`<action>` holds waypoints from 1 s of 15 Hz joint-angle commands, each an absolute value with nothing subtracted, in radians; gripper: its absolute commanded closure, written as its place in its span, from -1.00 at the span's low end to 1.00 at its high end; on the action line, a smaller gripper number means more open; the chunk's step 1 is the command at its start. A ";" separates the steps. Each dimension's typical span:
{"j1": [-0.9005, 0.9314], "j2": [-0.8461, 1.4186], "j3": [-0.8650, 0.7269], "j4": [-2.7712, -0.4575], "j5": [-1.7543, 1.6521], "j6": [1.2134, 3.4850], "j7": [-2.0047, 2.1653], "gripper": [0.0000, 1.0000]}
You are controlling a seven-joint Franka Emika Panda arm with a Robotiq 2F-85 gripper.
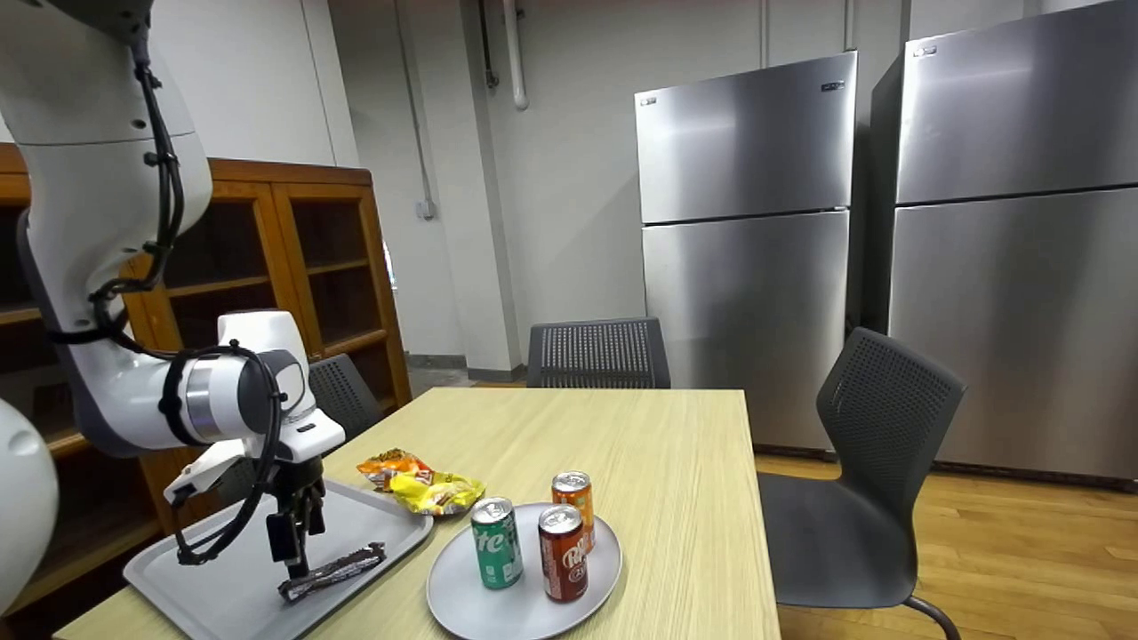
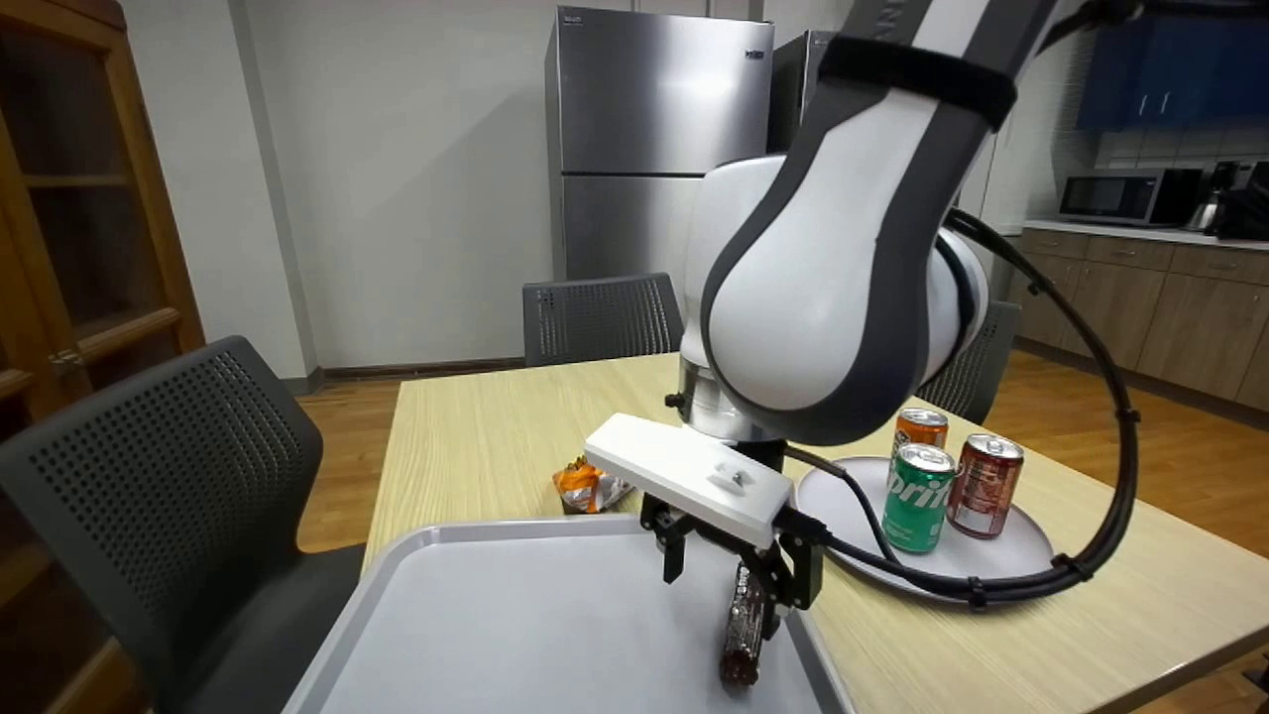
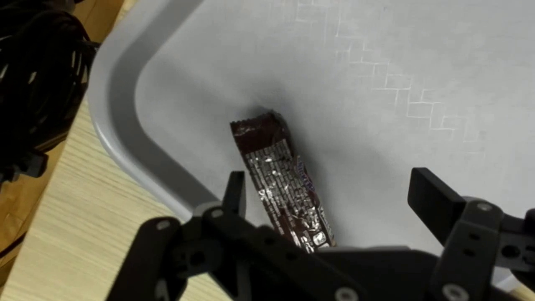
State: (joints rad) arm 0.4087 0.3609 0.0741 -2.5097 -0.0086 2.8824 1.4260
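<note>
- A wrapped bar (image 3: 284,184) lies inside the tray (image 3: 418,83), close to its raised rim (image 3: 102,104) and near a rounded corner.
- The claw (image 3: 328,184) hangs over the bar, its fingers (image 3: 434,196) spread wide and gripping nothing; whether one brushes the wrapper cannot be told.
- The bar looks light and fairly firm, its shiny wrapper likely slick, its filling easily dented. A gentle squeeze across the narrow width, near mid-length and away from the crimped end (image 3: 257,129), seems the surest hold.
- The tray's rim is the tight edge: the finger on that side has only the strip between rim and bar, while wider room lies toward the tray's middle.
- Beside that rim on the surface (image 1: 640,462), a plate (image 1: 516,613) bears three upright cans (image 1: 563,551), calling for care in any low swing.
- Bags (image 1: 436,492) lie just outside the tray; a cable (image 2: 1021,586) crosses before the plate in an exterior view.
</note>
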 commanded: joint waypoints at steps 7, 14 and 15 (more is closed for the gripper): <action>0.362 0.328 0.096 -2.610 0.102 2.963 1.375 -1.00; 0.332 0.353 0.103 -2.590 0.140 2.964 1.341 -1.00; 0.327 0.356 0.106 -2.586 0.145 2.963 1.334 -1.00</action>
State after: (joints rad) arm 0.3643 0.3607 0.0747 -2.5839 0.1074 2.9510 1.3875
